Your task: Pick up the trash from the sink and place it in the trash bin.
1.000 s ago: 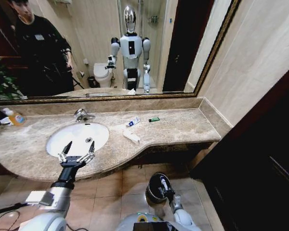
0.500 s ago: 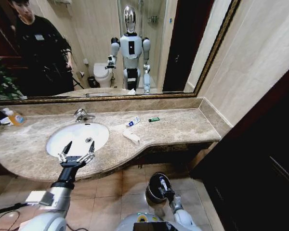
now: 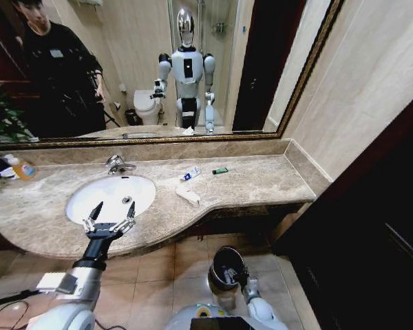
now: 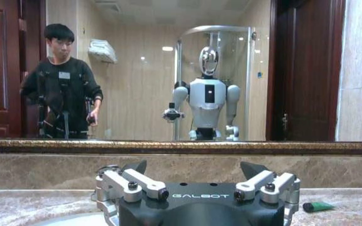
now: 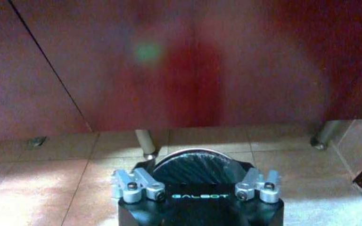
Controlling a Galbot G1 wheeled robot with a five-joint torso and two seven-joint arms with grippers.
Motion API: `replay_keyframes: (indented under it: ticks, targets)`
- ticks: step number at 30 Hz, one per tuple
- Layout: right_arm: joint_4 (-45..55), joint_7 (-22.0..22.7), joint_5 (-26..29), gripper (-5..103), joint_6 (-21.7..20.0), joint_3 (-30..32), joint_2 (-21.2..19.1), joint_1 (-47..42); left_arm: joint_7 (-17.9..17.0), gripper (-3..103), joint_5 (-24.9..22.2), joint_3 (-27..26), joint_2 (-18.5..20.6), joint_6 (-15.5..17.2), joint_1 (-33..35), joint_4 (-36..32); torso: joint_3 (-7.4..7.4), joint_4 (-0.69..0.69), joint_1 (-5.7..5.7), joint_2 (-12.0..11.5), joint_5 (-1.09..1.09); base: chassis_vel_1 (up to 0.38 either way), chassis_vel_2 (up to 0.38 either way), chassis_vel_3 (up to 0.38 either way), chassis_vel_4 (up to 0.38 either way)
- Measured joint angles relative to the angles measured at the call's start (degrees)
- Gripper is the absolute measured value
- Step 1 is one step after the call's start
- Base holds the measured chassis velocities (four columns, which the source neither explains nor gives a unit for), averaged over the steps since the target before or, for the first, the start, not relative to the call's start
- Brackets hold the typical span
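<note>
Head view shows the right pincer released above the trash bin on the floor, placed for dropping. Trash lies on the counter beside the sink; left pincer hovers spread there, empty.

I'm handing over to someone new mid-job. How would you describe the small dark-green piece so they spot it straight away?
Start at the white oval sink in the marble counter and move toward the counter's right side. Past the white tube with blue marks, nearer the mirror, lies the dark-green piece. It is the only dark item there; its neighbours are white.
</note>
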Motion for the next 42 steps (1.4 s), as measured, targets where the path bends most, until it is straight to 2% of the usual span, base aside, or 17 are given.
replay_keyframes:
  ticks: [1,2,5,18,22,23,26,30,32,42]
  targets:
    - [0.0,0.0,0.0,84,0.0,0.0,0.0,-0.1,0.0,100,0.0,0.0,0.0,0.0,0.0,0.0,0.00,0.00,0.00,0.0,0.00,0.000,0.000,0.000,0.000]
    - [0.0,0.0,0.0,84,0.0,0.0,0.0,-0.1,0.0,100,0.0,0.0,0.0,0.0,0.0,0.0,0.00,0.00,0.00,0.0,0.00,0.000,0.000,0.000,0.000]
    - [0.1,-0.1,0.0,98,0.0,0.0,0.1,-0.3,0.0,100,0.0,0.0,0.0,0.0,0.0,0.0,0.00,0.00,0.00,0.0,0.00,0.000,0.000,0.000,0.000]
    - [0.5,-0.4,0.1,100,0.1,-0.1,-0.2,-0.4,0.0,100,0.0,0.0,0.0,0.0,0.0,0.0,0.00,0.00,0.00,0.0,0.01,0.000,0.000,0.000,0.000]
    - [5.0,-5.4,0.4,100,1.1,0.7,-3.0,-1.1,0.0,100,0.0,0.0,0.0,0.0,0.0,0.0,0.00,0.00,0.00,0.0,0.01,0.000,0.000,0.000,0.000]
    - [5.0,-5.4,0.4,100,1.1,0.7,-3.0,-1.1,0.0,100,0.0,0.0,0.0,0.0,0.0,0.0,0.00,0.00,0.00,0.0,0.01,0.000,0.000,0.000,0.000]
    - [11.6,-9.3,1.4,100,1.5,1.5,-6.9,-2.1,0.0,100,0.0,0.0,0.0,0.0,0.0,0.0,0.00,0.00,0.00,0.0,0.02,0.000,0.000,0.000,0.000]
    - [17.3,-11.8,2.4,100,2.2,2.7,-9.9,-3.0,0.0,100,0.0,0.0,0.0,0.0,0.0,0.0,0.00,0.00,0.00,0.0,0.02,0.000,0.000,0.000,0.000]
    - [23.0,-13.7,4.1,100,2.7,4.3,-12.7,-3.8,0.0,100,0.0,0.0,0.0,0.0,0.0,0.0,0.00,0.00,0.00,0.0,0.01,0.000,0.000,0.000,0.000]
    - [35.9,-18.2,9.9,100,1.5,6.7,-16.4,-6.7,0.0,100,0.0,0.0,0.0,0.0,0.0,0.0,0.00,0.00,0.00,0.0,0.02,0.000,0.000,0.000,0.000]
